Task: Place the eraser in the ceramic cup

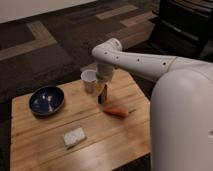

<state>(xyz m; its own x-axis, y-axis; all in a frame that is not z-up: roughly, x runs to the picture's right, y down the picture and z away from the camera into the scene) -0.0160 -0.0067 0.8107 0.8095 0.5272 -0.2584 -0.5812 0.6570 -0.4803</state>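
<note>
The ceramic cup [89, 80] is small and white and stands upright near the table's far edge. Just right of it is the eraser [103, 95], a dark upright block with a reddish-brown edge, its lower end close to the tabletop. My gripper [103, 88] hangs from the white arm directly over the eraser's top, right beside the cup and apart from its rim. Whether the eraser is held or standing on the table does not show.
On the wooden table [115, 145], a wide dark blue bowl [46, 100] sits at the left. A slim orange carrot-like thing [118, 113] lies right of centre and a pale whitish pad [74, 136] lies near the front. My white body fills the right side. Dark carpet surrounds the table.
</note>
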